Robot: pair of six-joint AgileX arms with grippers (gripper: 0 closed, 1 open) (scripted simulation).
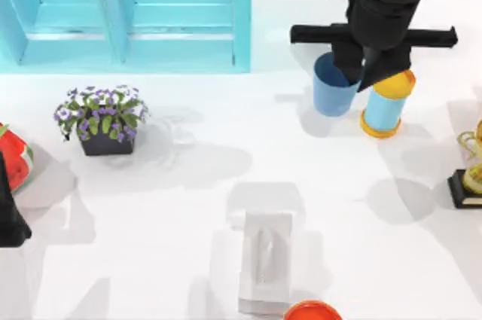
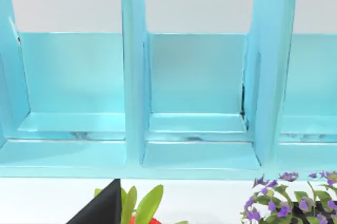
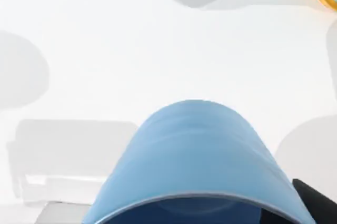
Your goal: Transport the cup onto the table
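The blue cup stands upright at the back right of the white table, beside a light-blue cylinder. My right gripper comes down from above onto the cup's right rim and is shut on it. In the right wrist view the cup is seen close up, with a dark fingertip against its outer wall. I cannot tell whether the cup's base touches the table. My left arm is parked at the left edge.
A turquoise cabinet lines the back left. A potted purple-flowered plant stands at the left, a white block at the front middle, and a red-orange round thing at the front edge. The light-blue cylinder stands a little apart from the cup. A gold trophy is at the right edge.
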